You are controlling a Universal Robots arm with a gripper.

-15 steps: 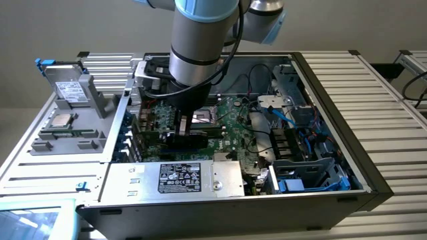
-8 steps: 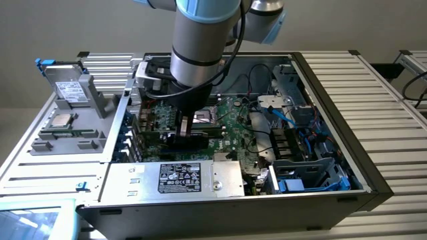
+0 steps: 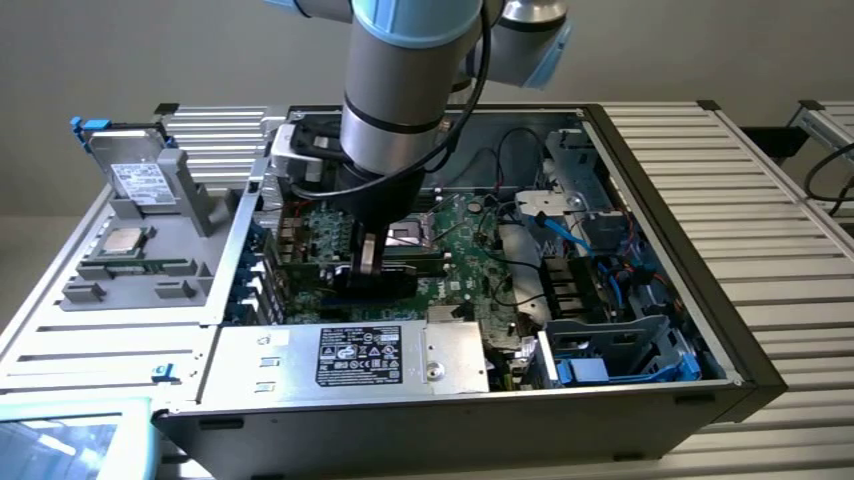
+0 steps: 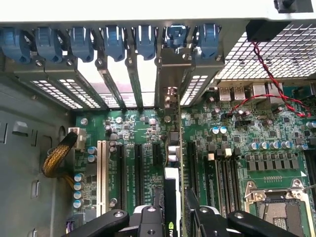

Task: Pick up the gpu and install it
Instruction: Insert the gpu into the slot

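The gpu (image 4: pixel 171 148) stands on edge over the green motherboard (image 4: pixel 256 128), between the black expansion slots (image 4: pixel 139 173). Its silver bracket end reaches the rear slot openings under the blue clips (image 4: pixel 177 37). My gripper (image 4: pixel 173 211) is opening around the card's near end, one black finger (image 4: pixel 150 217) on each side. I cannot tell whether the card sits fully in its slot. In the exterior view the arm reaches down into the open computer case (image 3: pixel 667 130), with the gripper (image 3: pixel 371 258) low over the motherboard (image 3: pixel 461 250) and the gpu (image 3: pixel 350 272) dark beneath it.
A white slot (image 4: pixel 102 173) and yellow cables (image 4: pixel 57 158) lie beside the card; the processor socket (image 4: pixel 276 202) and a red-black wire (image 4: pixel 269 79) are on the other side. The power supply (image 3: pixel 358 355) sits at the case front, blue drive bays (image 3: pixel 614 350) at the exterior view's right.
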